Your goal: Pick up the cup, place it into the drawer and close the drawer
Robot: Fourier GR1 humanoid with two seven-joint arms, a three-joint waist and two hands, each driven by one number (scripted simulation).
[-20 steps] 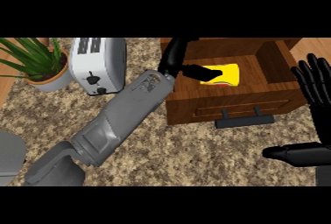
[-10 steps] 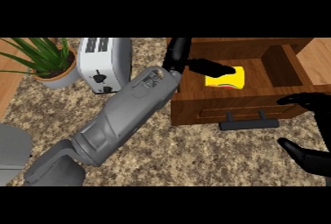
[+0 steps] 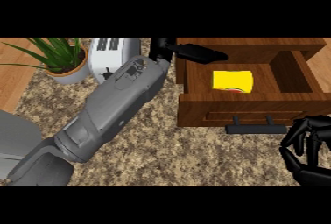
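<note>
Speckled stone bench [image 3: 168, 153] seen from above, plant [image 3: 61, 57] and toaster [image 3: 110, 52] left of the left robot hand [image 3: 191, 51], its fingers stretched out, nothing held, yellow cup [image 3: 233, 81] in the open drawer [image 3: 239, 107] just beside it, right robot hand [image 3: 309, 151] curled empty beside the handle [image 3: 255, 129].

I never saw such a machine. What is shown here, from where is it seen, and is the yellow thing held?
You see through a humanoid robot's head camera, looking down at a kitchen counter. Its grey forearm ends in the black left hand, open over an open wooden drawer. The yellow cup sits inside the drawer; nothing holds it. The right hand, fingers curled, is near the drawer's handle. A toaster and a potted plant stand at the left.
</note>
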